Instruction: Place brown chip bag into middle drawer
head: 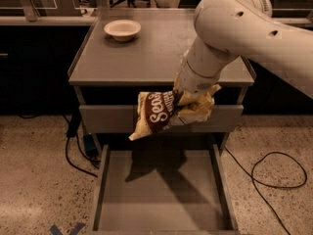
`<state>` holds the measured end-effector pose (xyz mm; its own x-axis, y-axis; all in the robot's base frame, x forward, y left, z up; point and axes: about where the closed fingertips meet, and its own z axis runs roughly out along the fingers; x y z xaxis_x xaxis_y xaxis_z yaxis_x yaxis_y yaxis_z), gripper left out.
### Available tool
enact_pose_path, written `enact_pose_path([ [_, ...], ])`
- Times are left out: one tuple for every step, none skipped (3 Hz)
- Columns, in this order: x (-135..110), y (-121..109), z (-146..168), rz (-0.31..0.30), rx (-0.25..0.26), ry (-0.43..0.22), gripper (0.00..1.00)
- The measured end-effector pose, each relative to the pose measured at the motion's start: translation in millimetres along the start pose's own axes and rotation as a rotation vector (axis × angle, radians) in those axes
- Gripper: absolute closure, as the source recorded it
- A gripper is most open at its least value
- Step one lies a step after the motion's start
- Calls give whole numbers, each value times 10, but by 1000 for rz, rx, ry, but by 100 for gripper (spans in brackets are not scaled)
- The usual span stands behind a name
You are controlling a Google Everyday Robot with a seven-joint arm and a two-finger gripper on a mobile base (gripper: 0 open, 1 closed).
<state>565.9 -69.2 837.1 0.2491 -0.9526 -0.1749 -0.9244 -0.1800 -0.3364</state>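
The brown chip bag [164, 112], crumpled dark-brown and pale-yellow foil with white lettering, hangs in the air in front of the cabinet, above the far end of the open middle drawer [161, 195]. The drawer is a wide shallow grey tray pulled out toward me, its flat floor bare. My gripper [188, 96] is at the end of the white arm, shut on the bag's middle, and is mostly hidden by the arm and the foil.
A pale bowl [122, 29] sits at the back left of the cabinet top [146, 53]. A closed grey drawer front [107, 119] lies behind the bag. Black cables [271, 175] trail on the floor at both sides.
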Motion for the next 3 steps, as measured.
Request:
enact_pose_path([
  [-80,200,37,0,-10,-27,100],
  [-118,515,132,4,-22,-72,100],
  [39,713,356,-1,-35,-109,100],
])
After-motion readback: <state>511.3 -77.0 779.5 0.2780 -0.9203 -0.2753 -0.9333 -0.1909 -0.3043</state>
